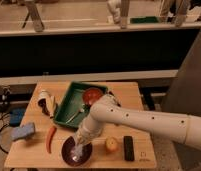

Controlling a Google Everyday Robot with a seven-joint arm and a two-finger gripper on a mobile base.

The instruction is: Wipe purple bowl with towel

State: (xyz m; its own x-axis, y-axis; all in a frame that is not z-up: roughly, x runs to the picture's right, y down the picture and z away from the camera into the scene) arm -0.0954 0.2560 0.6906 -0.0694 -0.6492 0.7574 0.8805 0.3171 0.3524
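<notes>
End effector (80,142) (grip: can't tell) at pale soft towel (79,149) in round dark-purple bowl (67,155); hard push cd skid bowl.

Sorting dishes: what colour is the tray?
The tray is green, camera view; the gripper is over the purple bowl.

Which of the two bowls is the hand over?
The purple bowl at the front, with the hand right over it; the red bowl sits farther back in the green tray.
</notes>
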